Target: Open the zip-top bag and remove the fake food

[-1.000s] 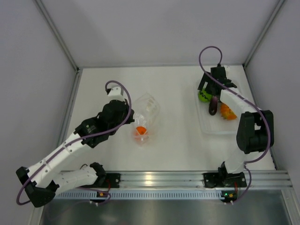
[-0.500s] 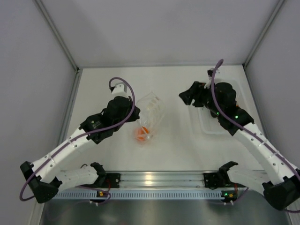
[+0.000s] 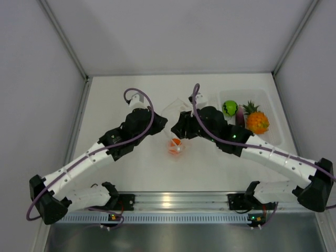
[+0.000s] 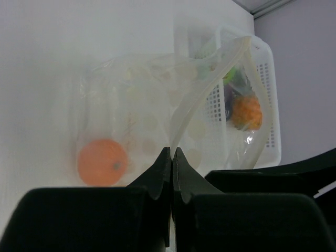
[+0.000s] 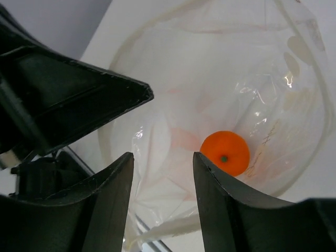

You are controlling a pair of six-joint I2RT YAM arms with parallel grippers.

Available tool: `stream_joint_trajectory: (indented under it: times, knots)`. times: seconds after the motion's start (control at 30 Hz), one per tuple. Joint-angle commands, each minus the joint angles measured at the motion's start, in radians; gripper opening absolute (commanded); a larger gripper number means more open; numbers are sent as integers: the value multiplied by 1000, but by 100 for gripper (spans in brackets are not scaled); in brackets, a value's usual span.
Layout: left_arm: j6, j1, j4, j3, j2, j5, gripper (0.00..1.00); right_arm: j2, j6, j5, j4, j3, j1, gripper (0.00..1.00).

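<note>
Clear white-dotted zip-top bag (image 3: 178,107) mid-table, mouth gaping open, small orange (image 3: 175,143) down at bottom. Already out: green ball (image 3: 229,108), purple eggplant (image 3: 240,115), pineapple (image 3: 257,122), side by side in tray (image 3: 278,137).

Orange (image 3: 175,142) in bag (image 4: 142,94), left of tray (image 3: 270,137).

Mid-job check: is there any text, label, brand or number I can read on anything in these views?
None readable.
The zip-top bag shows only white dots and faint marks too blurred to read.
The tray shows no legible label.
</note>
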State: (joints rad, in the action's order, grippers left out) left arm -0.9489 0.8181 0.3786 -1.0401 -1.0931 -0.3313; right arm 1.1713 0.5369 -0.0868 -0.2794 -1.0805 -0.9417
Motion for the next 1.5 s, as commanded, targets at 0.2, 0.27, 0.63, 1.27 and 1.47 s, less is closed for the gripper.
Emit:
stream_joint_trajectory:
  times: [0.2, 0.27, 0.63, 1.27, 1.47]
  knots:
    - [-102, -2, -132, 178, 33, -18, 0, 175, 6, -273, -3, -9, -8, 49]
    - [-103, 0, -133, 196, 51, -25, 0, 205, 2, -289, -36, -34, -12, 50]
    - [-59, -2, -133, 229, 105, 46, 0, 318, 26, -292, -55, 20, -86, 55]
    - [-83, 16, -133, 270, 145, 43, 0, 416, 54, -150, 437, 165, -134, 64]
    - [-76, 15, -133, 281, 145, 61, 0, 528, 0, -186, 477, 91, -134, 65]
